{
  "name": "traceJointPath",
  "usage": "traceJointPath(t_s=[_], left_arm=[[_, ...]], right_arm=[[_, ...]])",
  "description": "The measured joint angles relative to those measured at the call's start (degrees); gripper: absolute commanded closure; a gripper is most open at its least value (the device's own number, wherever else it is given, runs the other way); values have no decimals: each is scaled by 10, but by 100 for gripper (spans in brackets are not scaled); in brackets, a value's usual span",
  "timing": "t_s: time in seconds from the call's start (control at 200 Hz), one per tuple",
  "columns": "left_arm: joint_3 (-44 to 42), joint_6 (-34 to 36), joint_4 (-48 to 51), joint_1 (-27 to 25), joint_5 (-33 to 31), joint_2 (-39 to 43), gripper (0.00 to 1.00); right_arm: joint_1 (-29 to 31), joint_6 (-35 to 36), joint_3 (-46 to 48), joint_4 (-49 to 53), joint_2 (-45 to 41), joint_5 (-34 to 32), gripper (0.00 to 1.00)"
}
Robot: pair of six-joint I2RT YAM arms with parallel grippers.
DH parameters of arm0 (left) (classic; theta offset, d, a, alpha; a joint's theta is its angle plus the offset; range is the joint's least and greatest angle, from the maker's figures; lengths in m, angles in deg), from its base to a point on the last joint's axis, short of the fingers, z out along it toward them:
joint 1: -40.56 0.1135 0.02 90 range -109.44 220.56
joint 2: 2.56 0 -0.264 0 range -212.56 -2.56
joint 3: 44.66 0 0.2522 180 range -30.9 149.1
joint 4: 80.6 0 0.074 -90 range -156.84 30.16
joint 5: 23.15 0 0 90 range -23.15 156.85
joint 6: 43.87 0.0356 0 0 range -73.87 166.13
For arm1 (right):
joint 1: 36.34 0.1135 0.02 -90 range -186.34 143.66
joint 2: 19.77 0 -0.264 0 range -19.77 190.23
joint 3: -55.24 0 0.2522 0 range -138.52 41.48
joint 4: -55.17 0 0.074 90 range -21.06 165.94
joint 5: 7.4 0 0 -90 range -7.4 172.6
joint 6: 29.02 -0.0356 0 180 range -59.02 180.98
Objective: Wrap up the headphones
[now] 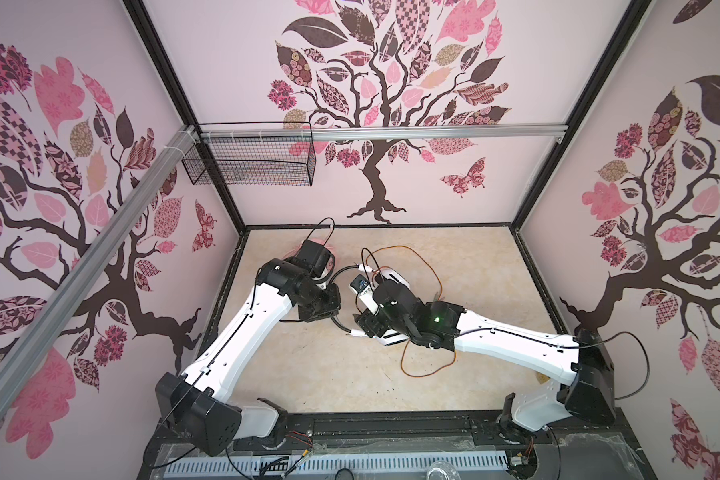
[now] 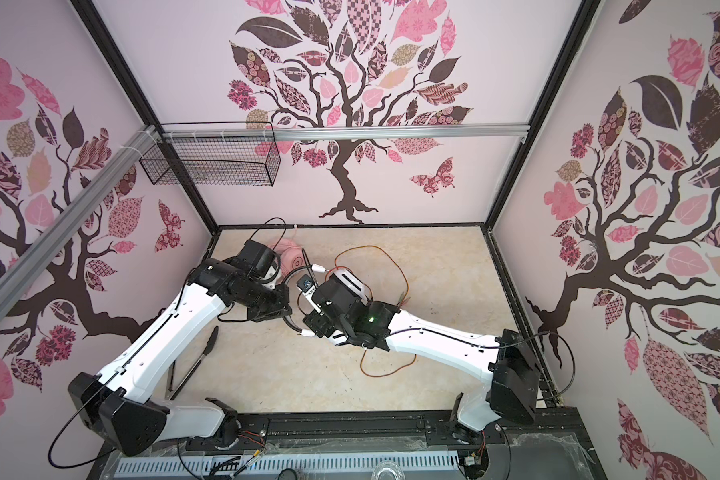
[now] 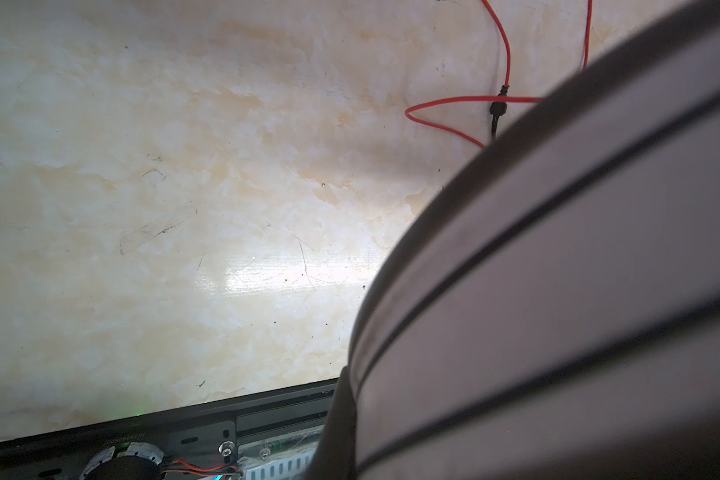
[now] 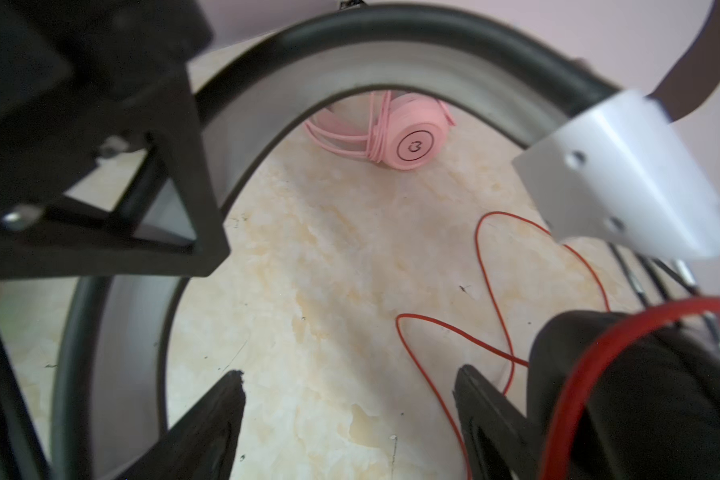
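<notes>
White headset (image 4: 350, 54): headband clenched in our left gripper (image 1: 334, 308), which props the arch up (we reckon as an anchor for winding). Our right gripper (image 4: 350, 399) stands released, nothing between its jaws; orange-red cable (image 4: 591, 353) trails on the table (image 4: 308, 291) just beside. Pink headset (image 4: 412, 141) sits beyond, already wound.

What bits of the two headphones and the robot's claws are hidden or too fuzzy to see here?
Pink round-cupped headset: in both top views partly behind the left arm; in the right wrist view the white headset's grey headband hides part of it.
Left gripper: the left wrist view shows no fingers, only blurred headband; what it pinches is unclear.
Thin orange-red cable: in both top views its ends vanish under the right arm.
</notes>
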Motion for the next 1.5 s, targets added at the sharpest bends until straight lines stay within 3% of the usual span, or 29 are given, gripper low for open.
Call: traceJointPath(t_s=[0.245, 0.48, 1.055, 1.255, 1.501], left_arm=[[0, 2, 16, 2, 3, 0, 100], [0, -5, -11, 3, 34, 0, 100], [0, -4, -32, 3, 50, 7, 100], [0, 0, -38, 4, 51, 7, 100], [0, 1, -40, 4, 59, 0, 100]], right_arm=[[-1, -10, -9, 10, 1, 48, 19], [3, -2, -149, 76, 61, -13, 18], [-15, 25, -266, 205, 107, -94, 16], [-25, 24, -249, 216, 86, -63, 16], [-63, -3, -192, 202, -1, 64, 16]])
